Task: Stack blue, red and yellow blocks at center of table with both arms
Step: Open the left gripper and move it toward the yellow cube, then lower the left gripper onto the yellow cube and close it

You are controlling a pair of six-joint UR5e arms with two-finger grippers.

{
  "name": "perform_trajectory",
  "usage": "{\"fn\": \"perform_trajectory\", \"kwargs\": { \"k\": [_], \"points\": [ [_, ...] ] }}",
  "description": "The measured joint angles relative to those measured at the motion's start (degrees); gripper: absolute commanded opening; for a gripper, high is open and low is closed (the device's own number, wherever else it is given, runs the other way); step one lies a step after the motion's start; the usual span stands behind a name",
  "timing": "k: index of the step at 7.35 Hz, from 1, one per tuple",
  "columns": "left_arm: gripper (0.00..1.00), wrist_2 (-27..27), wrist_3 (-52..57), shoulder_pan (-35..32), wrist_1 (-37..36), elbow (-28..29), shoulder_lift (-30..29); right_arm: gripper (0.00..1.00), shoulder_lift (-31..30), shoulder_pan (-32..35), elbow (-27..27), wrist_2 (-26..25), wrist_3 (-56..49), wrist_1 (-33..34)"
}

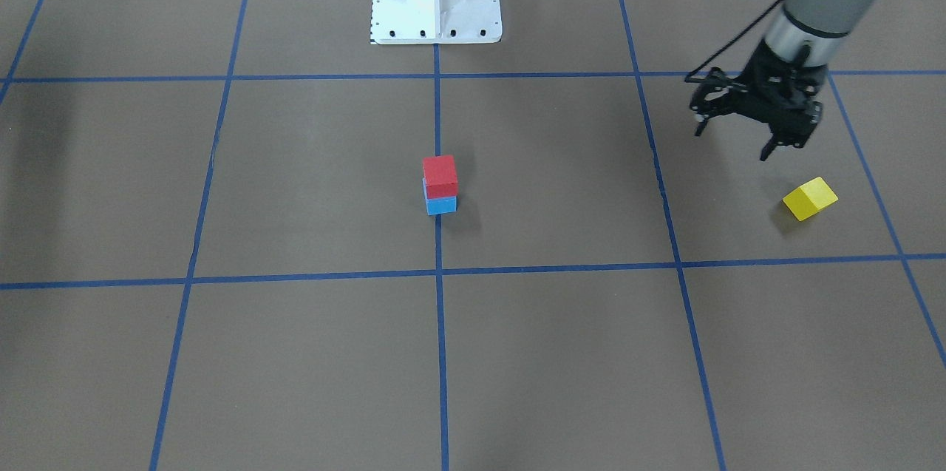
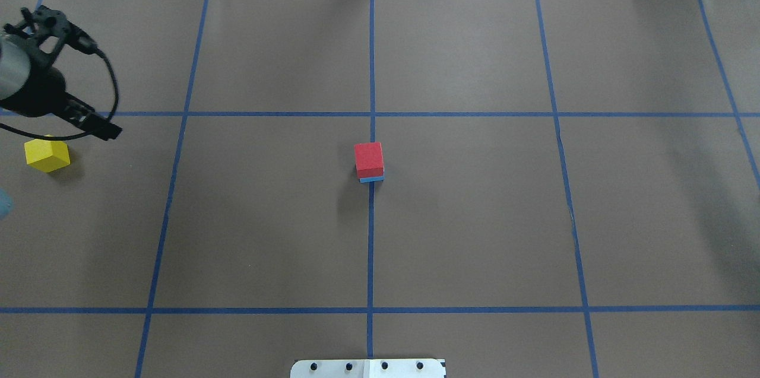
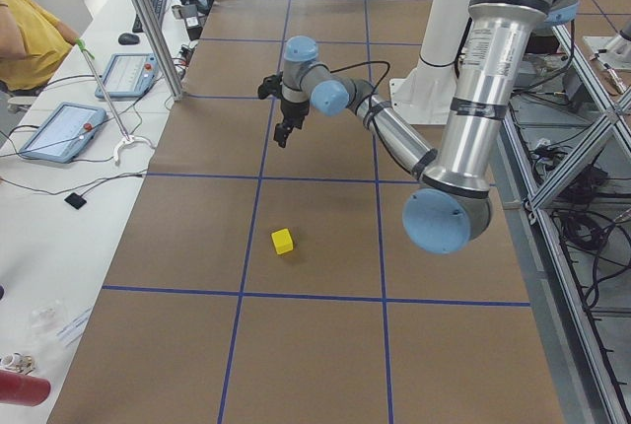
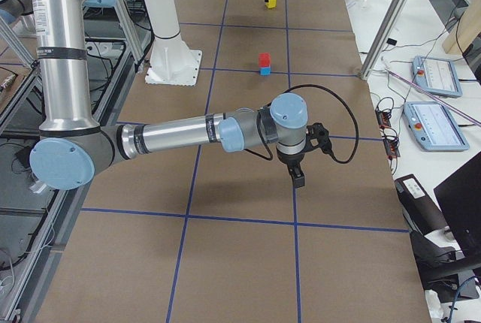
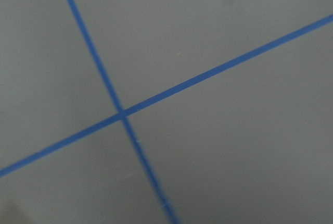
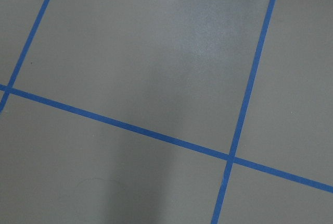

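I read the red block (image 1: 440, 175) sitting squarely on the blue block (image 1: 441, 205) at the middle of the tabletop (image 1: 295, 183) as the base of the stack, so only the yellow block (image 1: 810, 198) is left to fetch. My left claw (image 1: 732, 144) hangs with its fingers spread, I judge so as to fit round that cube, which lies loose on the tabletop just below and slightly off to one side of it, while the stack is well apart from it. The right claw (image 4: 298, 176) is far from all three blocks, probably parked to leave the middle free, and it is spread.
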State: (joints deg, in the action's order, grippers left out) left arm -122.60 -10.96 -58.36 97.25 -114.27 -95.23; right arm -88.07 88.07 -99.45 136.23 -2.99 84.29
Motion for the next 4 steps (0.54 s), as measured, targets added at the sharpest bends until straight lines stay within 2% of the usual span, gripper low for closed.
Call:
{"fn": "perform_trajectory", "kwargs": {
  "k": [2, 4],
  "points": [
    [1.0, -6.6, 18.21, -7.63, 11.15, 8.21, 7.58, 1.0, 0.0, 0.0, 0.04, 0.0, 0.0, 0.0],
    [0.99, -8.91, 22.86, -9.22, 26.31, 18.64, 10.27, 1.0, 0.02, 0.0, 0.02, 0.0, 0.0, 0.0]
  ]
}}
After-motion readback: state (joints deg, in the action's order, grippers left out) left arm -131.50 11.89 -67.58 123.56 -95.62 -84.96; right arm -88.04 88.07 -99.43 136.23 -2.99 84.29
